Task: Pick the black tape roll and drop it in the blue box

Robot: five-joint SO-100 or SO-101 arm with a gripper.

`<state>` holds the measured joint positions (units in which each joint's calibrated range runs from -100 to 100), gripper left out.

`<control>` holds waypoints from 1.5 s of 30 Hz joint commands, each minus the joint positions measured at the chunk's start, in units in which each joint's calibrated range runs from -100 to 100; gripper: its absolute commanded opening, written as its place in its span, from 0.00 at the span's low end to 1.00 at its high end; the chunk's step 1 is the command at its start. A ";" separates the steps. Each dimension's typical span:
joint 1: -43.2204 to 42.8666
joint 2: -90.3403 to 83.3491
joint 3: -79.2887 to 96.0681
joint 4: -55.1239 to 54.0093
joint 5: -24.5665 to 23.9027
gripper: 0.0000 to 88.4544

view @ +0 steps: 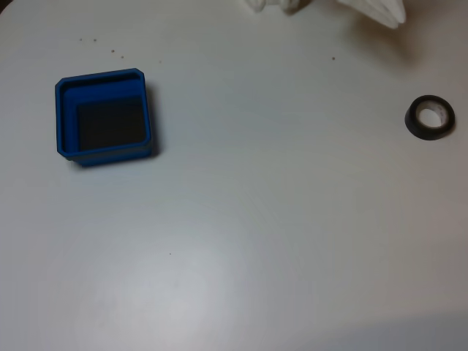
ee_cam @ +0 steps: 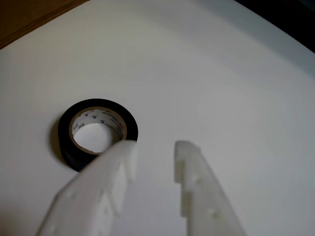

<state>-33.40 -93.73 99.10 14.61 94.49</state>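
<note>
Gripper (ee_cam: pixel 155 143) seen in the wrist view entering from the bottom edge, white fingers (ee_cam: pixel 204 191) held apart with bare table (ee_cam: pixel 221 88) between the tips, nothing clamped. Tape (ee_cam: pixel 97 132) lying flat at centre left of that frame, pale core up, left fingertip overlapping its lower right rim in the picture; contact impossible to tell. Brown strip visible at the upper left corner beyond the table edge.

Fixed view: tape (view: pixel 429 118) resting on the table (view: pixel 256 219) near the right edge, upper half of the frame. Box (view: pixel 104 116) sitting at the upper left, well apart from the tape, dark floor bare. White arm parts (view: pixel 380 11) showing along the top edge, upper right.
</note>
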 commanded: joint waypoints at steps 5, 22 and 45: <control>-0.26 15.89 -1.80 -0.26 -0.10 0.01; -0.16 43.90 -27.14 6.34 -0.01 0.01; -3.09 82.53 -75.74 37.86 -10.43 0.01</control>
<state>-35.28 -13.04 29.96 50.74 84.31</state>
